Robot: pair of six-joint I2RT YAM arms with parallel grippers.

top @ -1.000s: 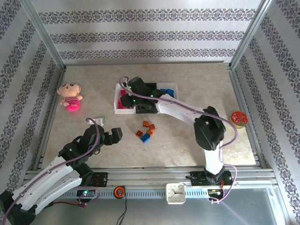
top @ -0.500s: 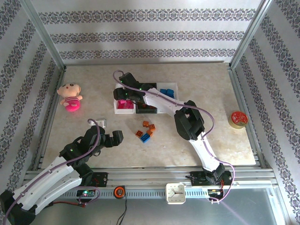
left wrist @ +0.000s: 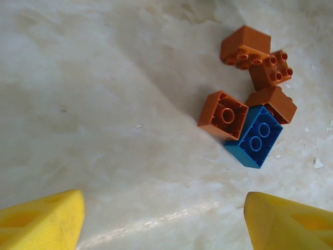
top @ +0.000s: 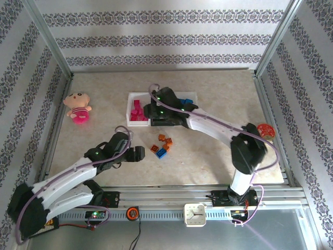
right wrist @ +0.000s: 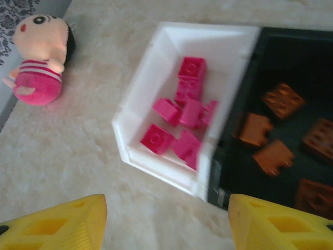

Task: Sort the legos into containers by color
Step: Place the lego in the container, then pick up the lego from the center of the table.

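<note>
We see the left tool [left wrist: 166,221] hanging over the marble surface [left wrist: 93,94], with its two yellow fingertips [left wrist: 41,219] spread wide apart and nothing between them. Just ahead of it lies a small cluster of loose legos: one blue brick [left wrist: 254,136] and four orange-brown bricks [left wrist: 270,70] that touch or nearly touch one another. The orange-brown one nearest to the tool lies with its hollow side up, against the blue brick. In the top view this cluster is on the open surface, between the left tool and the row of bins.

The right tool [right wrist: 166,224] is also spread, with only air between its own yellow fingertips [right wrist: 57,224]. It hovers above the near edge of the row, about where the left white bin [right wrist: 143,83] meets the black bin [right wrist: 291,52]. The left white bin holds the magenta bricks [right wrist: 184,112], piled loosely toward its middle. The black bin, touching it on the right, holds more orange-brown pieces [right wrist: 282,100], lying apart from one another on its floor. In the top view a second white bin [top: 194,96] stands at the right end of the row with blue pieces [top: 182,102] inside, partly hidden by the right arm. A pink plush doll [right wrist: 40,54] lies on the surface well to the left of the bins, and a round red tin [top: 266,130] sits near the right edge
</note>
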